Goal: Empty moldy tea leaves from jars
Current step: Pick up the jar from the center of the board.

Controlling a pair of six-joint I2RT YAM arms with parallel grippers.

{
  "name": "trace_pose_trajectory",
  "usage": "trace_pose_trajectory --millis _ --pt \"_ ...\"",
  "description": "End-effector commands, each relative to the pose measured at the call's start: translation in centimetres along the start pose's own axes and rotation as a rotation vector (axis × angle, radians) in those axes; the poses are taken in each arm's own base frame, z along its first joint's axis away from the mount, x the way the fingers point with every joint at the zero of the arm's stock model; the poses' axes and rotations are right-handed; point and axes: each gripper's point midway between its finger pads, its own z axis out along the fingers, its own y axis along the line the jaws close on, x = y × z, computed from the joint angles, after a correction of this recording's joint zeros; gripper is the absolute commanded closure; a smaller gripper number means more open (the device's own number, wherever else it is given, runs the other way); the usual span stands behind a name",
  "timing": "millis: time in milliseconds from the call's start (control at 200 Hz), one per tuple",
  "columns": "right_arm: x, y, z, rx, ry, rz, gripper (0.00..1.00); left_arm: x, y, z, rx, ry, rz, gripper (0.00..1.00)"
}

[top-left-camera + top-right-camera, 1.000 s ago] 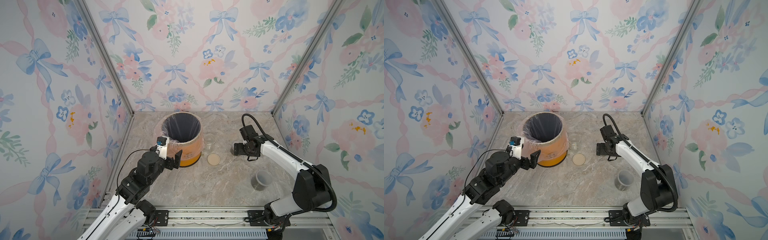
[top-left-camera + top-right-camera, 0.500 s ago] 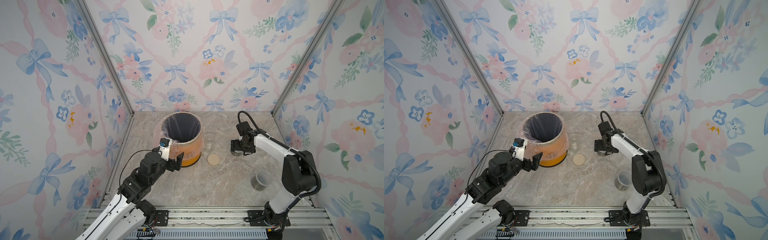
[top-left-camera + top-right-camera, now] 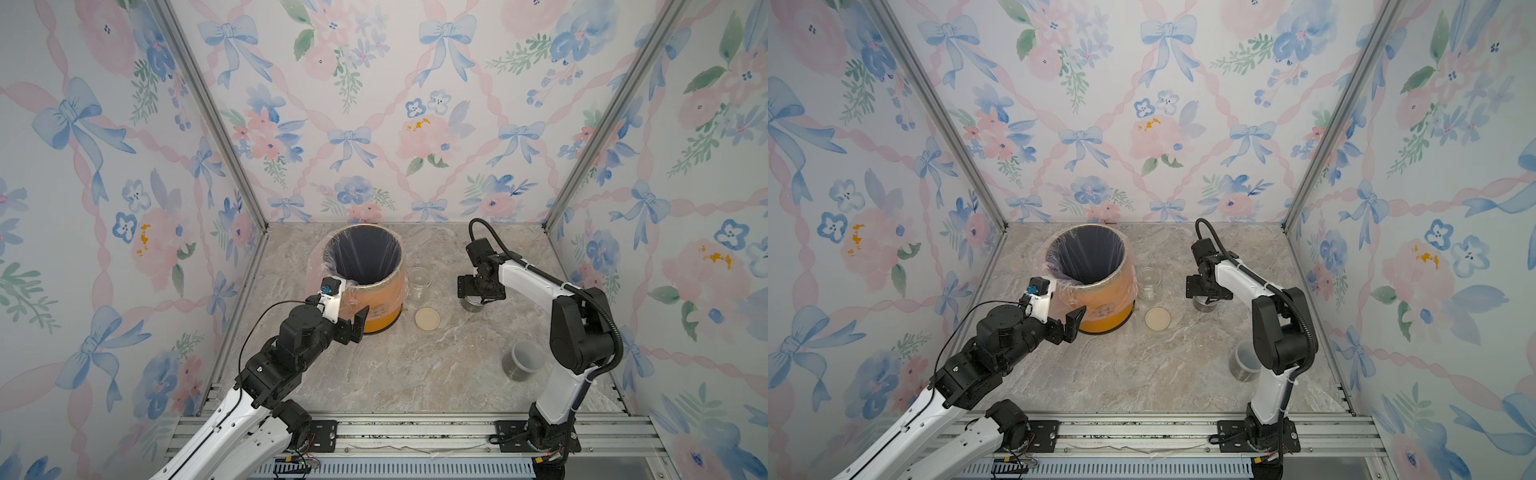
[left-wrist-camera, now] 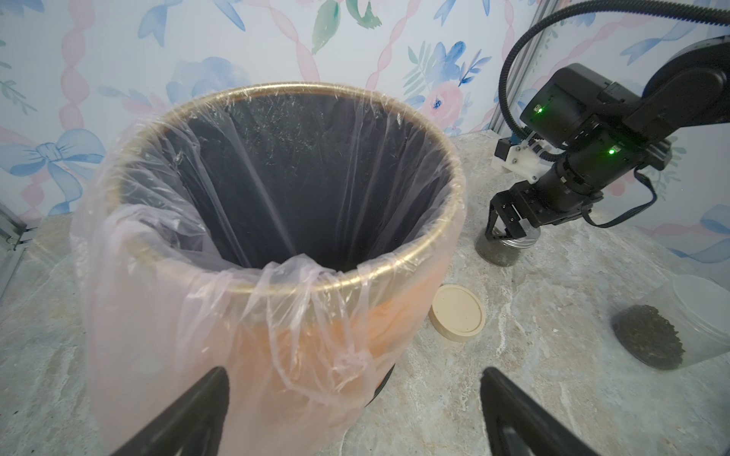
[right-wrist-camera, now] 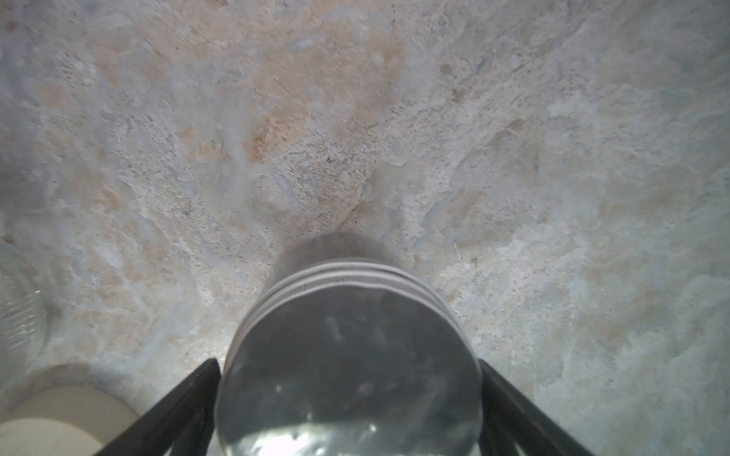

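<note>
The right gripper (image 5: 349, 366), jaws spread wide, straddles the silver-lidded jar (image 4: 498, 252) (upright on the counter (image 3: 415, 374), tea leaves (image 4: 493, 258) inside). The left gripper (image 4: 351, 379), likewise spread and empty, hovers just beside the orange bin (image 3: 384, 309). A grey-lidded jar (image 3: 521, 361) of leaves stands well apart, near the right arm's base.

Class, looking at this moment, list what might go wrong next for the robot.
1. The right end effector straddles the silver lid open; nothing steadies that jar, so it may spin or tip.
2. The right arm's elbow hangs near the grey-lidded jar and might knock it.
</note>
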Motion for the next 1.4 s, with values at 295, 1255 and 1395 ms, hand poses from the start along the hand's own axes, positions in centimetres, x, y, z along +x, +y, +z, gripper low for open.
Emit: trace_pose_trajectory --millis 295,1255,1395 --pt "-0.4 -0.8 0.7 0.065 0.008 -0.035 0.11 0.2 -0.2 0.1 0.003 -0.004 0.022 0.02" --pt "1.5 3.8 -16.6 -0.273 -0.17 -0.147 0.16 -11.6 -12.9 -14.1 0.788 -0.492 0.425 0.02" --pt "2.1 4.3 -20.0 -0.323 -0.197 -0.176 0.16 -12.7 -13.3 -13.7 0.766 -0.59 0.575 0.02"
